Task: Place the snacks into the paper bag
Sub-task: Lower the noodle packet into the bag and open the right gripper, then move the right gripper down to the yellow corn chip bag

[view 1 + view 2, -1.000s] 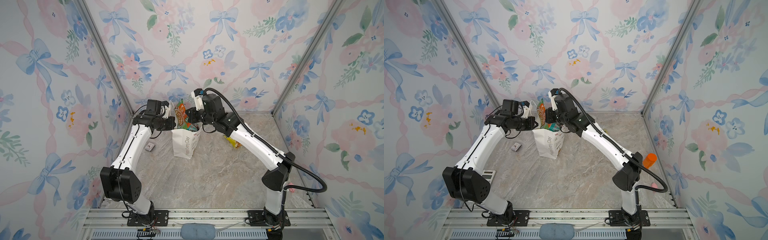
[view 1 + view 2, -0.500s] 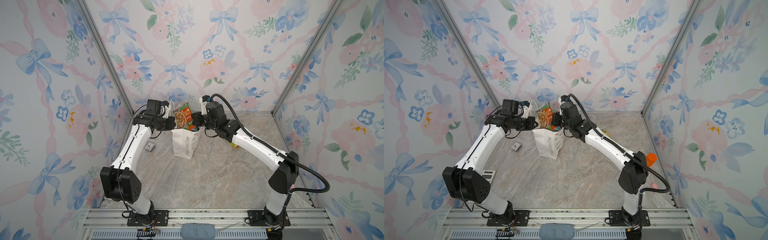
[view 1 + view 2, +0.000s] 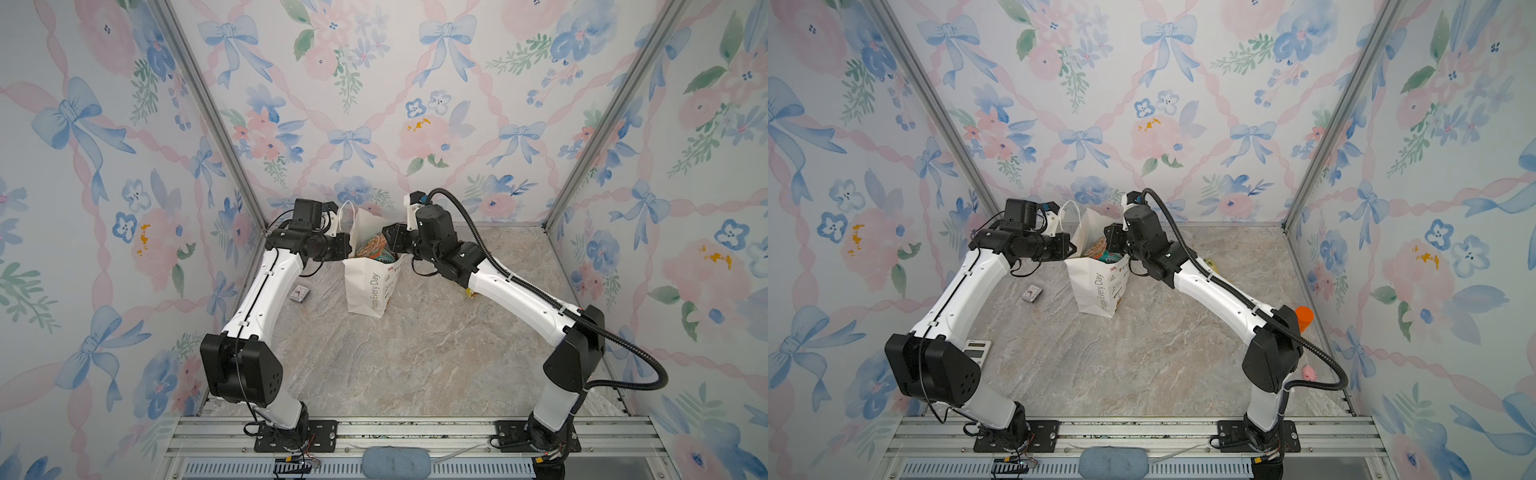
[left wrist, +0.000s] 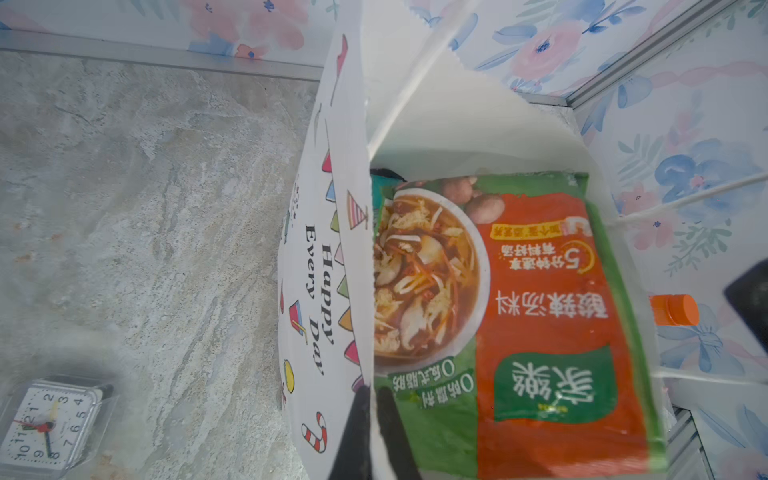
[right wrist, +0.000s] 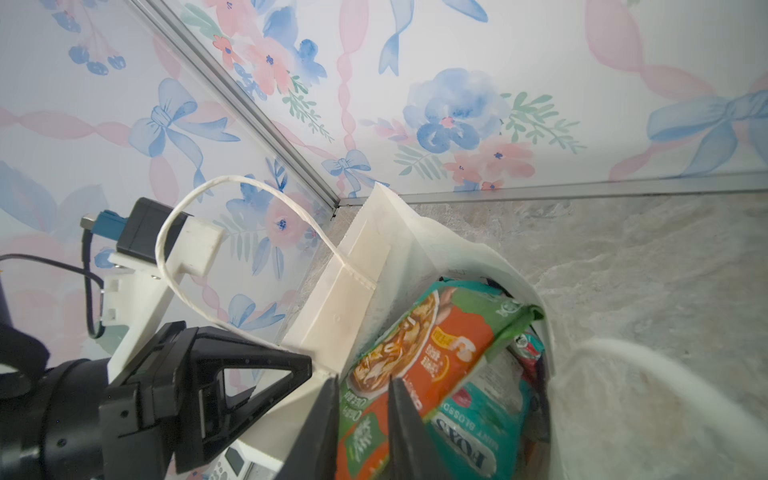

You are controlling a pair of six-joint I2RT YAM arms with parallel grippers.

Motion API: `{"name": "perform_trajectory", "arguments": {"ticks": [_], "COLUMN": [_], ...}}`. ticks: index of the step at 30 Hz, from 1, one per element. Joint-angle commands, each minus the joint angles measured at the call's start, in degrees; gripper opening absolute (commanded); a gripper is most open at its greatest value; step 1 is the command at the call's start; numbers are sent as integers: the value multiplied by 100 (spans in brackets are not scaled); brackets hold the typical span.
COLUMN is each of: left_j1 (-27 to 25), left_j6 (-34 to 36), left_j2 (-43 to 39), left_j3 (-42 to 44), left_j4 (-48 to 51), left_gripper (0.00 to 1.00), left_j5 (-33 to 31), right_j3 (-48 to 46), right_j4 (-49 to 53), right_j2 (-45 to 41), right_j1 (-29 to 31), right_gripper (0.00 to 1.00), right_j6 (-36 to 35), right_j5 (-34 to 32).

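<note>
**Top views.** Tall white paper bag (image 3: 368,291) with party drawings stands upright on the grey marble-look tabletop (image 3: 415,357), near the far edge and left of its middle. The left gripper (image 3: 345,246) is at the bag's left rim. The right gripper (image 3: 390,240) reaches over the mouth from the other side. Judged: one arm holds the mouth spread so the other can feed packets in. A glossy green-and-orange soup packet (image 3: 371,249) shows in the mouth. A yellow packet (image 3: 471,293) lies on the tabletop right of the bag, half hidden under the right arm, not yet bagged.

**Left wrist view.** The left gripper is clenched on the paper bag's side wall (image 4: 320,249), with the paper edge pinched between its dark fingers (image 4: 357,432). This probably keeps the light bag from tipping or folding shut. The soup packet (image 4: 540,332) lies face up inside and nearly fills the opening. It shows a soup-bowl picture, an orange panel and green borders.

**Right wrist view.** The right gripper (image 5: 361,432) has its jaws parted, with the soup packet's near end between them. It reads as released, though light contact can't be ruled out. The packet rests slanted on a teal FOX'S mint packet (image 5: 469,440) that is already inside.
</note>
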State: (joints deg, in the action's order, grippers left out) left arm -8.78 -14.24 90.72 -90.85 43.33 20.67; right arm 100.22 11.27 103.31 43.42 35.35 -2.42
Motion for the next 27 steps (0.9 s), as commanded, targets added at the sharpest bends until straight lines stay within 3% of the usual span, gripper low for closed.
{"name": "perform_trajectory", "arguments": {"ticks": [1, 10, 14, 19, 22, 27], "left_j1": [-27, -20, -28, -28, -21, -28], "left_j6": [-31, -26, -19, -18, -24, -27], "left_j2": [7, -3, -12, 4, 15, 16], "left_j3": [41, 41, 42, 41, 42, 48], "left_j4": [-133, -132, -137, -132, -134, -135], "left_gripper": [0, 0, 0, 0, 0, 0], "left_j5": [148, 124, 114, 118, 100, 87], "right_j3": [-58, 327, -40, -647, -1149, -2075], "right_j4": [-106, 643, 768, 1018, 930, 1184], "right_j2": [-311, -549, -1208, -2068, -2592, -3275], "right_j1": [-53, -43, -84, -245, -478, -1135], "right_gripper": [38, 47, 52, 65, 71, 75], "right_j6": [-68, -672, -977, -1283, -1241, -1080], "right_j5": [-6, 464, 360, 334, 571, 273]}}
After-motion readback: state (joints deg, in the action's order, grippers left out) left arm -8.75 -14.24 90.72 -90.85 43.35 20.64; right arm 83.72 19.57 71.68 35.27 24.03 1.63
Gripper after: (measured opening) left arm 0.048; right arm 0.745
